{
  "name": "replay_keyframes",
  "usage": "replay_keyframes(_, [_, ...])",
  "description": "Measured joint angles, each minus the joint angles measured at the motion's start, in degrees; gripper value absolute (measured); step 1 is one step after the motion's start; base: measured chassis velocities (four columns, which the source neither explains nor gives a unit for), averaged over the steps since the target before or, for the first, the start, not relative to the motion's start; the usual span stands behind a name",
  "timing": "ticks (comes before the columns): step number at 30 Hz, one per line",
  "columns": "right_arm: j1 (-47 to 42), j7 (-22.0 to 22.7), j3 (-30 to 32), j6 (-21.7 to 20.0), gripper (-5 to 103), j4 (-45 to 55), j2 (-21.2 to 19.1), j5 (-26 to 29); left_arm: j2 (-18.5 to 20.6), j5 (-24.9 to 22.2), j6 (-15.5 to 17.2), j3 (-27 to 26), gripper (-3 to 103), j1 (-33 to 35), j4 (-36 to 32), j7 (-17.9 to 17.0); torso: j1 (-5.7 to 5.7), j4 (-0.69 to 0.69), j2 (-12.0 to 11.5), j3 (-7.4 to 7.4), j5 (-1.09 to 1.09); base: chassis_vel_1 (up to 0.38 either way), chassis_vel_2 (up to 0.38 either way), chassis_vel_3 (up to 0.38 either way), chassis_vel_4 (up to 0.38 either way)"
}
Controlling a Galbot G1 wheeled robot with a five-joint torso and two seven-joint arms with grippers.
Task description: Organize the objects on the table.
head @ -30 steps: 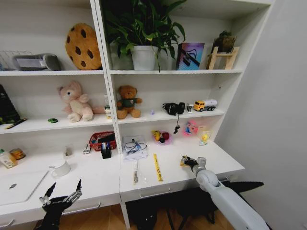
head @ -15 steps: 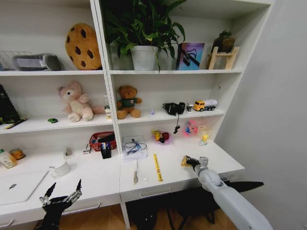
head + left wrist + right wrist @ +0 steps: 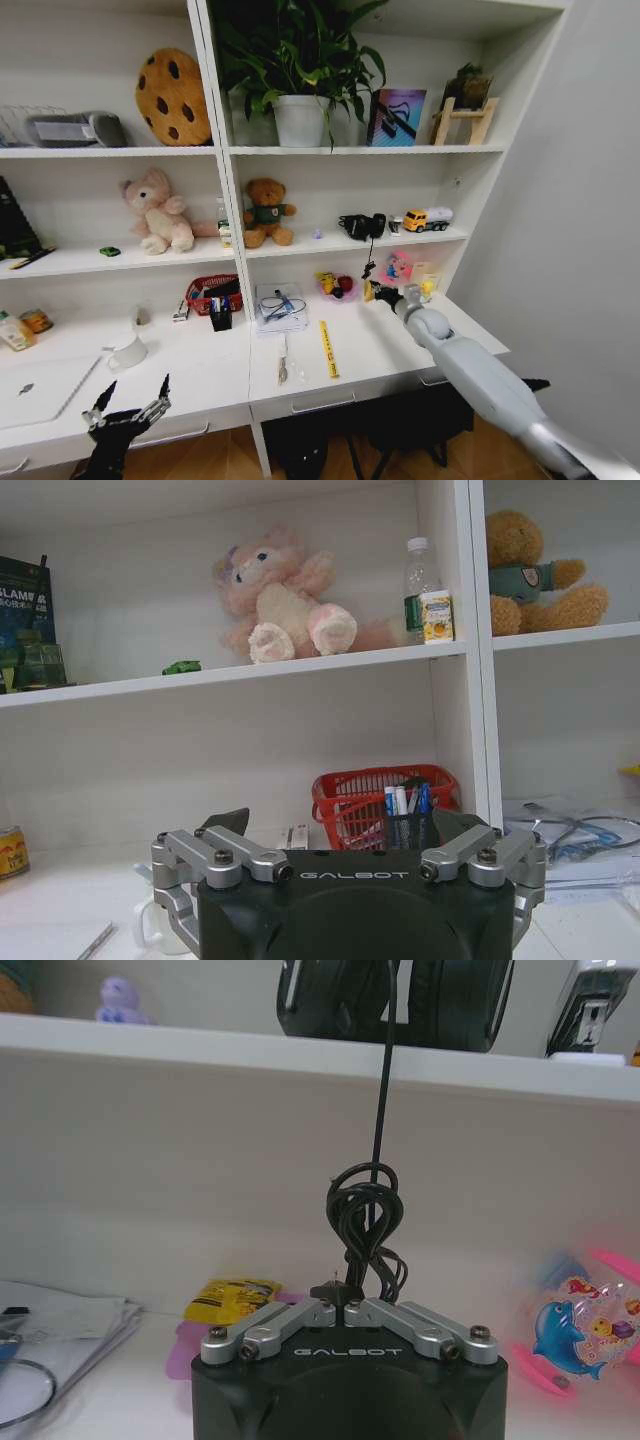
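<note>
My right gripper (image 3: 372, 292) hangs above the back of the white table (image 3: 400, 350), beside the pink bowl (image 3: 338, 286). It is shut on a small tan scrap (image 3: 367, 290). In the right wrist view its fingers (image 3: 300, 1317) meet at the middle, just in front of the dangling black headphone cable (image 3: 365, 1210). My left gripper (image 3: 130, 400) waits open low at the table's front left, fingers spread (image 3: 215, 852). On the table lie a yellow ruler (image 3: 327, 348), a white mug (image 3: 128, 352), a silver laptop (image 3: 40, 385) and a black holder with pens (image 3: 221, 315).
A red basket (image 3: 210, 292) and papers with a looped cable sit at the back of the table. The shelf above holds headphones (image 3: 360, 226), a toy truck (image 3: 427, 218), plush toys, a green-labelled bottle (image 3: 425, 590) and a tiny green car (image 3: 109, 251).
My right gripper has risen from the table's front right and moved back and left toward the pink bowl, still holding the tan scrap. The left arm has not moved.
</note>
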Motion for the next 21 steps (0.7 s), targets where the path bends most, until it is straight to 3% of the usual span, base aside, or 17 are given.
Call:
replay_keyframes(2, [3.8, -0.8, -1.9, 1.5, 0, -6.9, 3.1, -2.2, 0.0, 0.0, 0.0, 0.0, 100, 0.0, 0.0, 0.0, 0.0, -0.01, 0.0, 0.0, -0.01, 0.0, 0.0, 0.0, 0.0])
replay_keyframes(5, [5.0, -1.5, -2.3, 2.5, 0, -9.5, 4.4, -4.1, 0.0, 0.0, 0.0, 0.0, 100, 0.0, 0.0, 0.0, 0.0, -0.01, 0.0, 0.0, -0.01, 0.0, 0.0, 0.0, 0.0])
replay_keyframes(7, [7.0, -4.8, -2.7, 5.9, 0, -15.8, 7.9, -9.9, 0.0, 0.0, 0.0, 0.0, 100, 0.0, 0.0, 0.0, 0.0, -0.02, 0.0, 0.0, -0.01, 0.0, 0.0, 0.0, 0.0])
replay_keyframes(16, [11.2, -7.0, -5.1, 11.1, 0, -25.9, 16.1, -10.1, 0.0, 0.0, 0.0, 0.0, 100, 0.0, 0.0, 0.0, 0.0, -0.01, 0.0, 0.0, -0.02, 0.0, 0.0, 0.0, 0.0])
replay_keyframes(18, [12.4, -7.9, -4.2, 14.9, 0, -30.8, 19.0, -13.7, 0.0, 0.0, 0.0, 0.0, 100, 0.0, 0.0, 0.0, 0.01, 0.01, 0.0, 0.0, -0.01, 0.0, 0.0, 0.0, 0.0])
replay_keyframes(21, [12.7, -8.0, -3.6, 15.7, 0, -32.7, 19.7, -14.5, 0.0, 0.0, 0.0, 0.0, 100, 0.0, 0.0, 0.0, 0.0, -0.02, 0.0, -0.01, -0.01, 0.0, 0.0, 0.0, 0.0])
